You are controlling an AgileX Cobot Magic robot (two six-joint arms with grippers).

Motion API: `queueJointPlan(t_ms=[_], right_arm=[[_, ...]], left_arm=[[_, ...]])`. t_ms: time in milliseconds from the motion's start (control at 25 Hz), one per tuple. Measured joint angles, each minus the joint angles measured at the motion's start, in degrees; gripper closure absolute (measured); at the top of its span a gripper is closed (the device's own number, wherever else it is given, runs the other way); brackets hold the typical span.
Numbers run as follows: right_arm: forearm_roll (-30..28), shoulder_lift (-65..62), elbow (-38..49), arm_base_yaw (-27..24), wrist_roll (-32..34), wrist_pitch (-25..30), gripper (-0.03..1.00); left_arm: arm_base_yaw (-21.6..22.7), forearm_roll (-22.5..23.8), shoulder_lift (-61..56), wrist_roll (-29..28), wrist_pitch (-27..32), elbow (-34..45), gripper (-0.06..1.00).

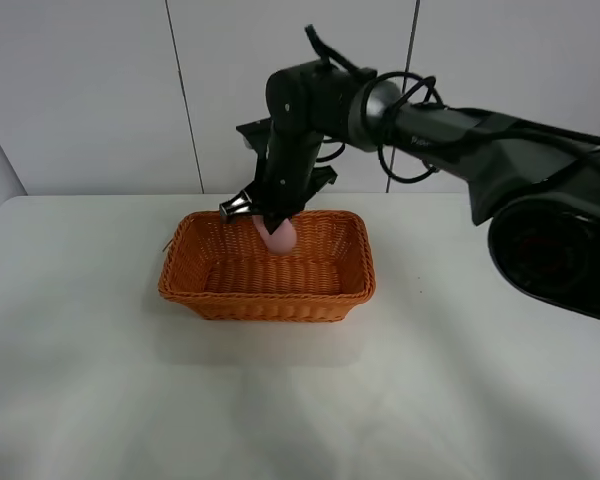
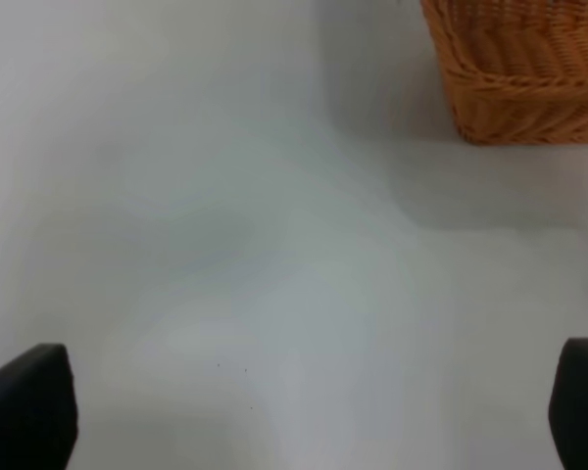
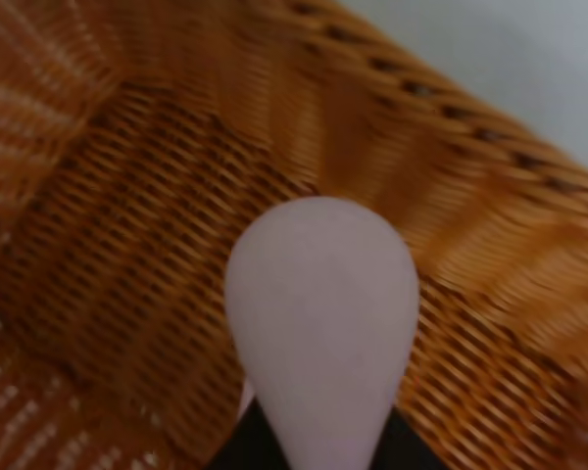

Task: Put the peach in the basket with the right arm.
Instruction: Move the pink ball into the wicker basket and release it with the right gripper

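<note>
Right gripper point(image 1: 272, 222) is pinched on the peach point(image 1: 280, 236), fingers closed on its narrower end and the rounded end hanging free below. The peach sits within the opening of the basket point(image 1: 270, 295), close to the far wall and, as far as I can judge, above the woven floor rather than on it; the right wrist view is blurred, so contact cannot be ruled out. Judgement: the arm reaches in from above so that opening the fingers drops the fruit inside the walls, not onto the table point(image 1: 100, 380). Left gripper point(image 2: 299, 421) has its fingers spread wide over bare table, the basket's corner well apart from it, presumably parked clear of the work. Count: one peach, one basket, two grippers.
</note>
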Motion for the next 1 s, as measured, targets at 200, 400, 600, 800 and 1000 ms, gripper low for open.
queueJointPlan(t_ms=[200, 400, 600, 800, 1000], right_arm=[[0.0, 4.4, 0.0, 0.2, 0.0, -1.1, 0.88], [0.1, 4.7, 0.0, 0.2, 0.0, -0.5, 0.42], [0.6, 4.7, -1.8, 0.2, -0.3, 4.2, 0.29], [0.6, 4.3, -10.0, 0.2, -0.3, 7.3, 0.27], [-1.0, -0.3, -13.1, -0.1, -0.4, 7.5, 0.27]], left_arm=[[0.0, 0.0, 0.0, 0.0, 0.0, 0.0, -0.04], [0.0, 0.0, 0.0, 0.0, 0.0, 0.0, -0.04], [0.0, 0.0, 0.0, 0.0, 0.0, 0.0, -0.04], [0.0, 0.0, 0.0, 0.0, 0.0, 0.0, -0.04], [0.0, 0.0, 0.0, 0.0, 0.0, 0.0, -0.04]])
